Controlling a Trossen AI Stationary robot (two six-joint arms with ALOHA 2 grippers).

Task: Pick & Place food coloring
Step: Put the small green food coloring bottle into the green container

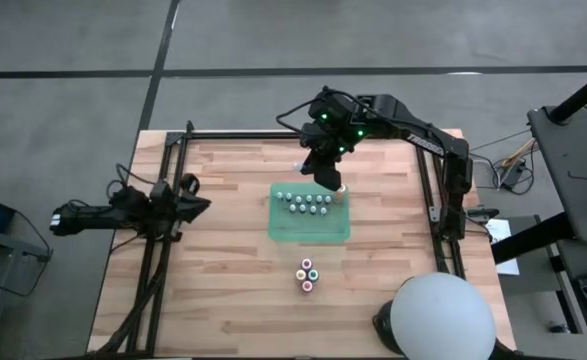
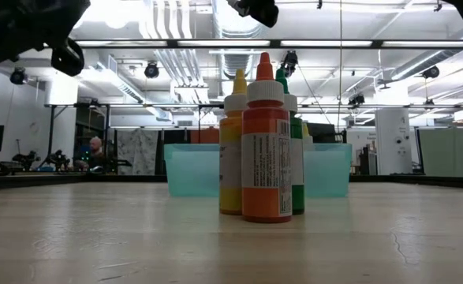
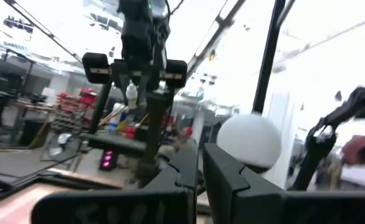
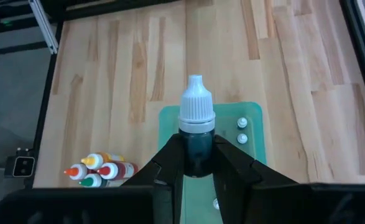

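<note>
The food coloring bottle [image 4: 196, 134] with a dark body and a pale cap stands upright between the right gripper [image 4: 198, 163] jaws, which are clamped on its sides; its tip points up along the fingers. It hangs above the green tray [image 1: 309, 226] near the middle of the surface [image 1: 223, 280]. The right arm reaches in from the far right corner and bends down over the tray's far edge. Small pale-capped bottles [image 1: 309, 203] sit in rows in the tray. Four taller bottles [image 1: 308, 275] stand together nearer the front; from above only their tops show. The bottom of the held bottle is hidden by the fingers. The left gripper [image 1: 195, 207] is moving at the left side of the surface, jaws closed and holding nothing.
</note>
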